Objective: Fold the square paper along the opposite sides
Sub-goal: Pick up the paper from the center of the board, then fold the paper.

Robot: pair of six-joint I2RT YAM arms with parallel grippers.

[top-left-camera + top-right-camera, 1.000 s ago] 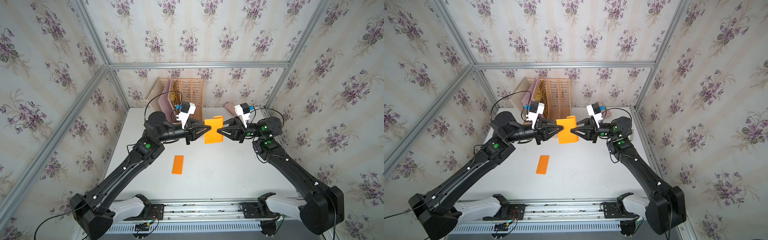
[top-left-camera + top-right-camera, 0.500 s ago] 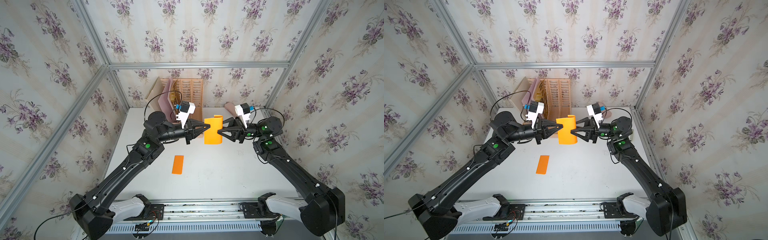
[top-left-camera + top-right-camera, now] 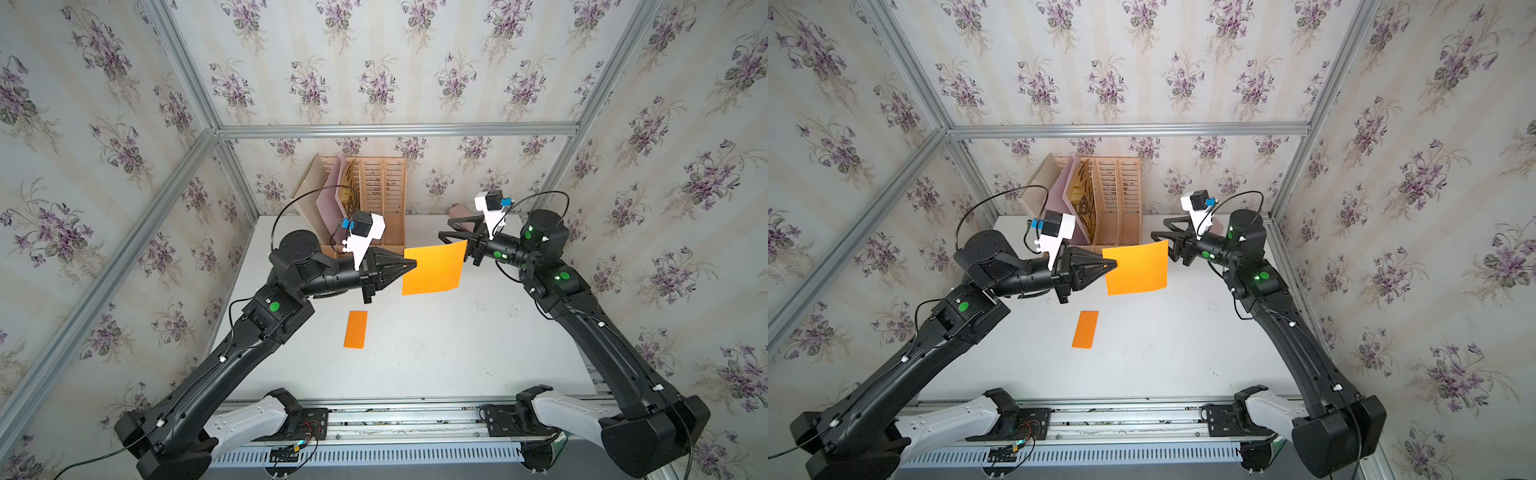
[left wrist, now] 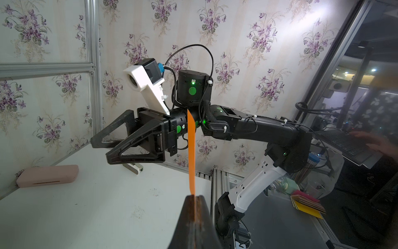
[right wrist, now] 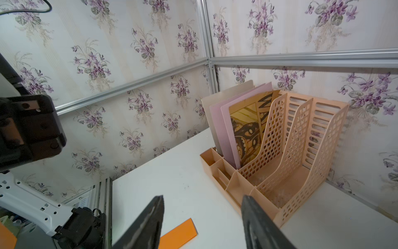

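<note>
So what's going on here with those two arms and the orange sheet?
The left gripper is shut on one edge of a square orange paper, holding it up above the white table. The right gripper stands open near the opposite edge, gripping nothing. A narrower orange strip lies flat on the table.

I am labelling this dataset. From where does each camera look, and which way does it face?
Top views: overhead at the front, looking down on the table; left arm and right arm show.
Left wrist: on the left arm, facing the right arm; own jaws shut on the square paper.
Right wrist: on the right arm, facing the file rack; own open jaws show.
Shared: both top views and the right wrist show the folded strip.
</note>
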